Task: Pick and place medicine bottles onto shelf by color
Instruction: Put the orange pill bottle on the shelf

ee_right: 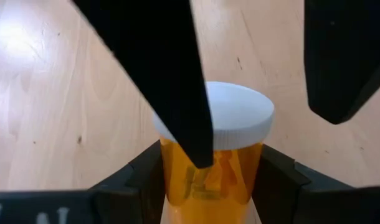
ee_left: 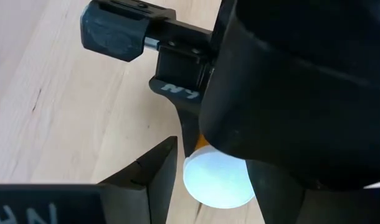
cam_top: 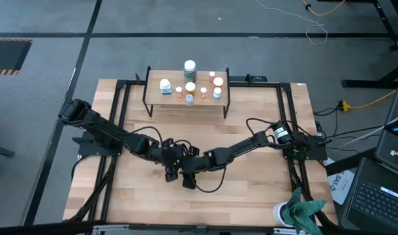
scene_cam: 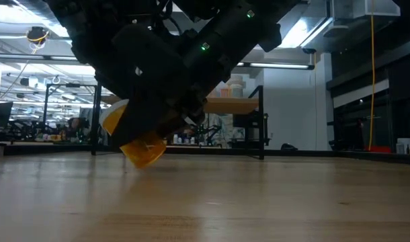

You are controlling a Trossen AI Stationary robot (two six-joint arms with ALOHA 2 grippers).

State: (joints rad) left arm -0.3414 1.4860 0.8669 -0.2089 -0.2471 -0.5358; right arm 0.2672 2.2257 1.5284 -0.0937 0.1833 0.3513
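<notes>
Looking across the pale wooden tabletop (cam_top: 251,176), we see both grippers meeting at its middle. Our right gripper (ee_right: 209,180) clamps an orange medicine bottle (ee_right: 210,177) by its body; our left gripper (ee_left: 212,186) straddles its white cap (ee_left: 216,182). Nine bottles stand on the shelf (cam_top: 222,101). Grey floor surrounds the table; ceiling lights glow beyond.

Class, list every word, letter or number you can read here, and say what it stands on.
"LN", seen upside down: dark bracket.
Print on orange bottle: blurred, unreadable.
Labels on shelf bottles: too small.
Letters on the near dark bar: cut off, unreadable.
</notes>
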